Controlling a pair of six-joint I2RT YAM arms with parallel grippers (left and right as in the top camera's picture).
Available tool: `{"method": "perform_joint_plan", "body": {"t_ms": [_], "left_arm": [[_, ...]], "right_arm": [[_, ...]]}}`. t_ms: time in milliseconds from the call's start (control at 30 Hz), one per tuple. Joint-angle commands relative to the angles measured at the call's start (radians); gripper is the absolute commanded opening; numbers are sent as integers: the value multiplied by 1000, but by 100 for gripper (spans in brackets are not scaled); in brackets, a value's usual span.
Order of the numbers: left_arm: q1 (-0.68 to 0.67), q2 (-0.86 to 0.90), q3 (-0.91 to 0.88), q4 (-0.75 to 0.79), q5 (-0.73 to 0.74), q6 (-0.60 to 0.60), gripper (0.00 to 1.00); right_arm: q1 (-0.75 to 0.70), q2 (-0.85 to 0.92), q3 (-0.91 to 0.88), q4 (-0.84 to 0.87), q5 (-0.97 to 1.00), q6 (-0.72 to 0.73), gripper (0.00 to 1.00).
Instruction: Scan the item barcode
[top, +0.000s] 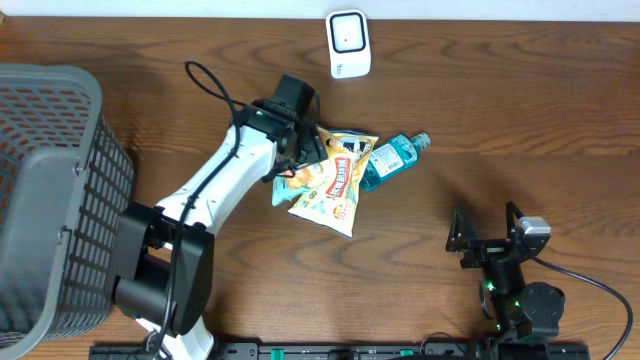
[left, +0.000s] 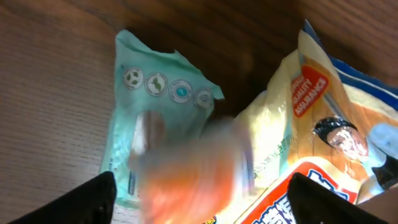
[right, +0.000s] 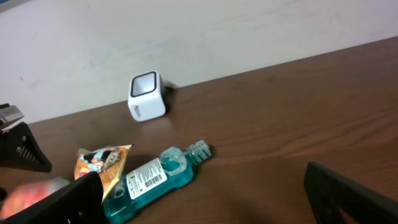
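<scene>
My left gripper (top: 300, 150) hangs low over a heap of goods in the middle of the table, its jaws wide apart. In the left wrist view a blurred orange item (left: 193, 174) sits between the two black fingers (left: 93, 200), touching neither. Under it lie a teal packet (left: 155, 112) and a yellow snack bag (left: 323, 118). A blue mouthwash bottle (top: 392, 158) with its barcode label (right: 149, 179) facing up lies to the right of the bags. The white scanner (top: 349, 43) stands at the far edge. My right gripper (top: 485, 228) is open and empty, well short of the bottle.
A large grey mesh basket (top: 50, 200) fills the left side of the table. The left arm (top: 215, 190) stretches diagonally from the front left toward the heap. A wall (right: 217, 31) rises just behind the scanner (right: 147, 96).
</scene>
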Motion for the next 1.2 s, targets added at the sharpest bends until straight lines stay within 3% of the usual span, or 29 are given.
{"method": "perform_joint_plan", "body": {"t_ms": [0,300,433,500,533,600,867,1167], "left_arm": [[-19,-3,-5,-3,-38,-5,90],[-27,-66,16,-3,-66,-4,90],[-27,-179,47,19,-164,6,91],[-27,-267,51,74,-216,43,92],[-27,-308,51,106,-237,63,99],[-27,-395,51,183,-282,103,98],[-27,-674,51,547,-357,497,98],[-27,-755,51,618,-739,897,98]], "right_arm": [[5,0,-1,-4,2,-16,99],[5,0,-1,-4,2,-16,99],[5,0,-1,-4,2,-16,99],[5,0,-1,-4,2,-16,99],[5,0,-1,-4,2,-16,99],[5,0,-1,-4,2,-16,99],[5,0,-1,-4,2,-16,99],[5,0,-1,-4,2,-16,99]]}}
